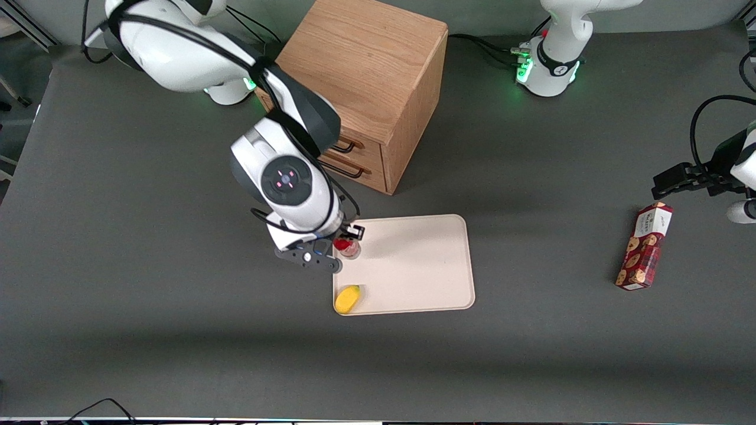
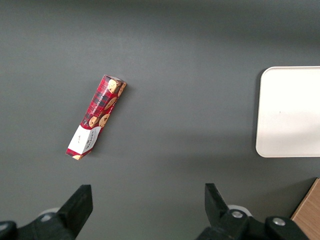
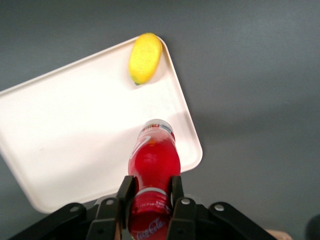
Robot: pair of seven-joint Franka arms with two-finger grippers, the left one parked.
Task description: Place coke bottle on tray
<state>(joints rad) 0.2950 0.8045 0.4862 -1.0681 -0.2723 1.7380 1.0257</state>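
Observation:
My right gripper (image 1: 347,238) is shut on the small red coke bottle (image 1: 348,247) by its neck, just under the red cap. The bottle hangs upright with its clear base low over the beige tray (image 1: 419,265), at the tray's edge toward the working arm's end. I cannot tell whether the base touches the tray. In the right wrist view the bottle (image 3: 153,160) sits between my fingers (image 3: 126,192) with the tray (image 3: 75,125) under it. The tray's edge also shows in the left wrist view (image 2: 290,110).
A yellow lemon-like object (image 1: 347,298) lies on the tray's corner nearest the front camera, also in the right wrist view (image 3: 145,57). A wooden drawer cabinet (image 1: 372,88) stands farther from the camera than the tray. A red cookie box (image 1: 644,246) lies toward the parked arm's end.

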